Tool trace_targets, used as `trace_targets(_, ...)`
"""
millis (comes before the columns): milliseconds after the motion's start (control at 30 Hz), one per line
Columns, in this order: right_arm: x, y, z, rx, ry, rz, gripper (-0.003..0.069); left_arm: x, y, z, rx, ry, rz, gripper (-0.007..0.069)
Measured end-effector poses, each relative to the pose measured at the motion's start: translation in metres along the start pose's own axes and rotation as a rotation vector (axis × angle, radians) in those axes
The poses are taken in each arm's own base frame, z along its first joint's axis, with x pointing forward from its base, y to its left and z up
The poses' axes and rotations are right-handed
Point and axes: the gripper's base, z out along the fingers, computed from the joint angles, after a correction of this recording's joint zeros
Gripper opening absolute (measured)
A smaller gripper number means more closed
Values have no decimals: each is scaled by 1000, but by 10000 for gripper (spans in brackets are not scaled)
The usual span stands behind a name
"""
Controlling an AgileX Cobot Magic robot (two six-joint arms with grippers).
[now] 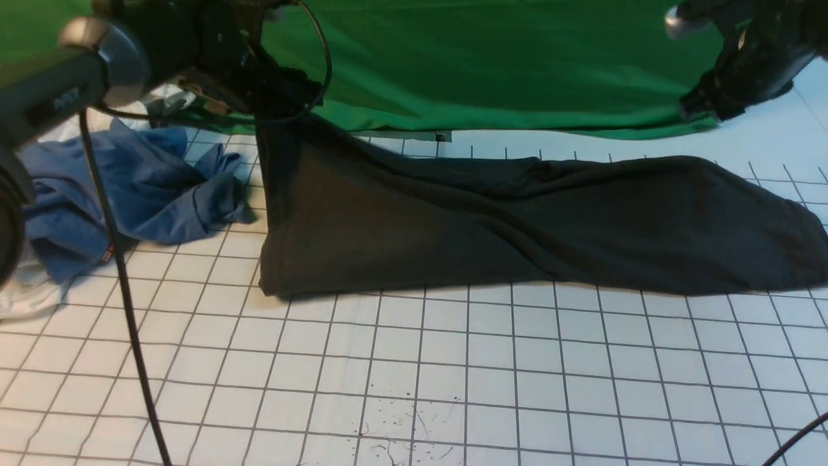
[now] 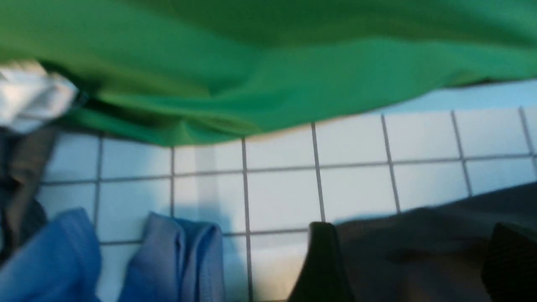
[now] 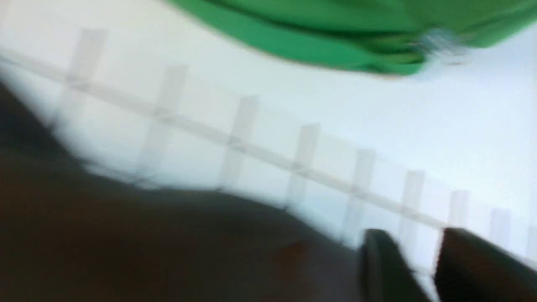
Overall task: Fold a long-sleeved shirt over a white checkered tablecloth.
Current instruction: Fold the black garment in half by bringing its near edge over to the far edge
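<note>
I get a bright, evenly lit front view, with a cool bluish cast over the white checkered tablecloth (image 1: 453,362). The long-sleeved shirt (image 1: 517,226) reads as a dark mass with faint folds and a thin shadow under its near edge. The left arm (image 1: 77,71), close to the lens, looks soft. The left wrist view is mildly blurred; the right wrist view smears the grid into streaks.

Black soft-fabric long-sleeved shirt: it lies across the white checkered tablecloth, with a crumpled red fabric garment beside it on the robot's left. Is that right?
No. The crumpled fabric garment is blue, not red; the front view shows it. The black soft-fabric long-sleeved shirt does lie across the white checkered tablecloth, with that garment beside it on the robot's left.
</note>
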Motion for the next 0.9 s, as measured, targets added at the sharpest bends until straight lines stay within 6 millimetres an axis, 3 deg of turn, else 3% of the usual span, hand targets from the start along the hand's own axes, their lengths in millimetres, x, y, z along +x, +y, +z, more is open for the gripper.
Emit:
trace_targets(67, -2, 23, -6, -216, 7, -33, 53, -5, 1, -11, -7, -4, 10, 440)
trace_targets(133, -2, 50, -4, -412, 7, -73, 17, -7, 1, -18, -12, 14, 19, 418)
trace_targets(200, -4, 74, 10, -511, 8, -108, 12, -4, 2, -20, -16, 55, 21, 382)
trace_targets(300, -6, 101, 34, -552, 0, -132, 11, 4, 0, -21, 10, 138, 47, 324)
trace_targets(333, -6, 111, 51, -544, -18, -135, 11, 7, -3, -22, 49, 178, 74, 300)
trace_targets(367, -7, 113, 53, -543, -21, -135, 11, 8, -5, -22, 64, 189, 82, 293)
trace_targets(433, -9, 126, 80, -501, -82, -126, 11, 14, -15, -24, 175, 245, 112, 256)
trace_targets(567, -16, 121, 106, -367, -199, -19, 11, 19, -27, -28, 307, 299, 95, 225)
trace_targets(667, -22, 106, 114, -267, -276, 112, 11, 21, -30, -30, 332, 330, 96, 221)
trace_targets(700, -24, 93, 114, -224, -312, 177, 13, 23, -32, -31, 341, 349, 104, 220)
trace_targets(800, -23, 62, 109, -196, -290, 253, 25, 28, -39, -33, 354, 402, 123, 220)
trace_targets(900, -22, 33, 79, -197, -205, 218, 47, 38, -48, -29, 362, 437, 117, 220)
